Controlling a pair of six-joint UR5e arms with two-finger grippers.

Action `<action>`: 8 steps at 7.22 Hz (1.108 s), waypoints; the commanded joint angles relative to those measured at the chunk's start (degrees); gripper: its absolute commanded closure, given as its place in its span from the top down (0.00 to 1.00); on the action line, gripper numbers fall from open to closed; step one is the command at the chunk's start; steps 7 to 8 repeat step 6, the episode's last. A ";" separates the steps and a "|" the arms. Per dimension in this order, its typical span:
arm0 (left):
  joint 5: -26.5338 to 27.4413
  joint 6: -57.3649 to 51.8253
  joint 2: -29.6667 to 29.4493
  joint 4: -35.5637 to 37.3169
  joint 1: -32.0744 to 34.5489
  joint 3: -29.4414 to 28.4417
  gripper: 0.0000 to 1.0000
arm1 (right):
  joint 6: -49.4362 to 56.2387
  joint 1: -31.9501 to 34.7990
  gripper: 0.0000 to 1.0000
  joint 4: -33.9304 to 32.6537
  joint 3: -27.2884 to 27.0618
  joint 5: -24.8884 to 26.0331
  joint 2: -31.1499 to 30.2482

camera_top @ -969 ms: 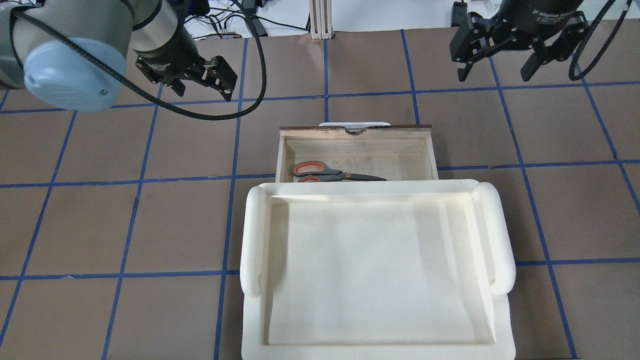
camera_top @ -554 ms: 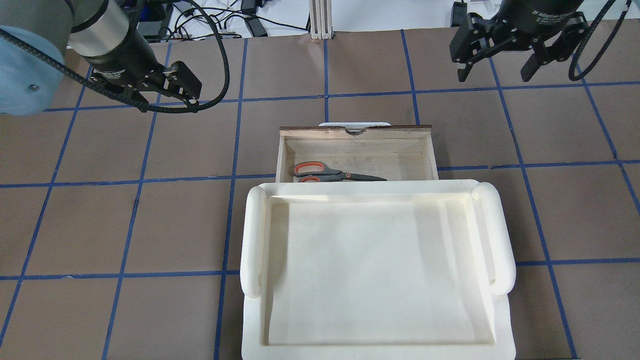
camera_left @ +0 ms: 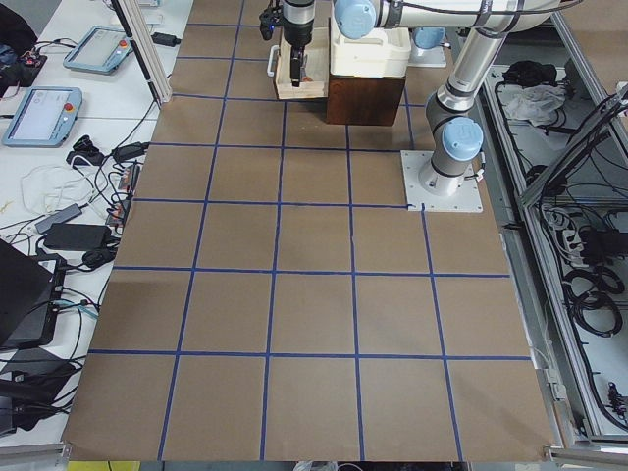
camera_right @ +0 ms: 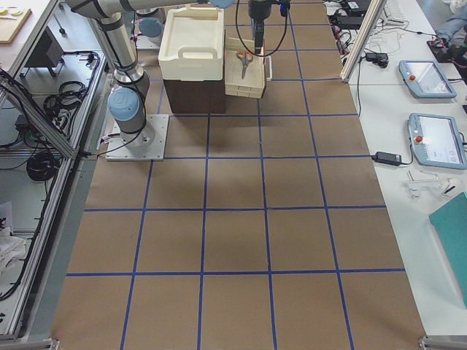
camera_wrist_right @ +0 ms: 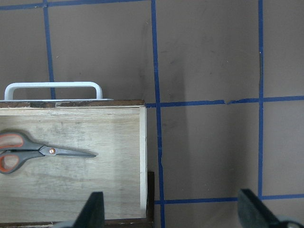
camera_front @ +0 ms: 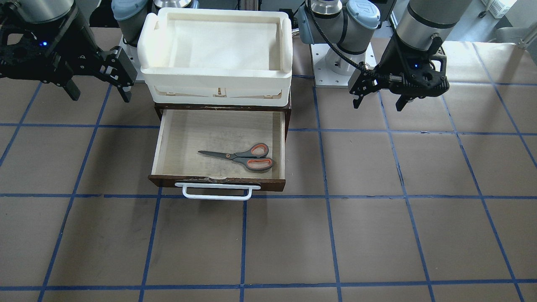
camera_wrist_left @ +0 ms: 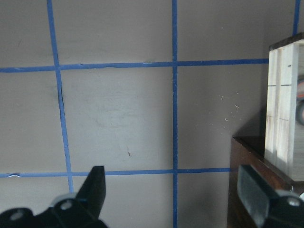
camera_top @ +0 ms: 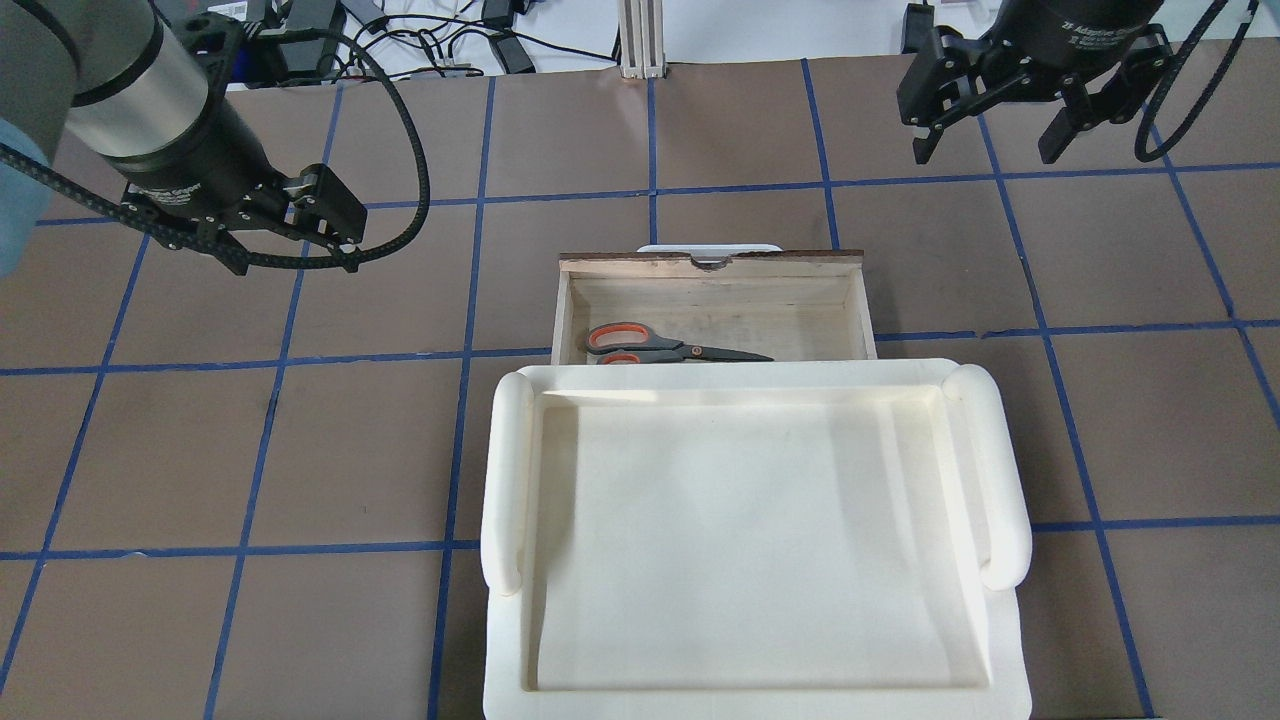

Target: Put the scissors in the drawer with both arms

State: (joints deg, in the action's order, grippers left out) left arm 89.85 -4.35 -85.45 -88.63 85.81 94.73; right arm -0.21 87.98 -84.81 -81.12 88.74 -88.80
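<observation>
The scissors (camera_front: 241,157) lie flat inside the open drawer (camera_front: 157,147), handles toward my left side; they also show in the overhead view (camera_top: 670,347) and the right wrist view (camera_wrist_right: 42,153). The drawer (camera_top: 700,262) is pulled out, its white bar handle (camera_front: 216,193) facing away from me. My left gripper (camera_top: 292,262) is open and empty, above the table well left of the drawer; it shows in the front view (camera_front: 377,105) too. My right gripper (camera_top: 983,155) is open and empty, above the table beyond the drawer's right corner (camera_front: 100,97).
A white plastic bin (camera_top: 505,470) sits on top of the dark brown cabinet (camera_right: 191,95) that holds the drawer. The brown table surface carries a blue tape grid. Cables and an aluminium post (camera_top: 640,40) lie past the table's far edge.
My left gripper has moved left and back toward me, away from the drawer. The right gripper, the scissors and the drawer have stayed put.
</observation>
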 commanded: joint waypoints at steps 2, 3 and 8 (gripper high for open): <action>0.50 2.34 1.60 0.12 0.59 1.60 1.00 | 0.38 0.00 1.00 -0.01 0.00 0.03 0.03; 0.33 2.33 1.60 0.29 0.59 1.51 1.00 | 0.38 0.00 1.00 -0.01 0.00 -0.23 0.03; 0.50 2.24 0.90 0.47 0.41 1.60 1.00 | 0.65 0.00 1.00 -0.01 0.00 -0.32 0.03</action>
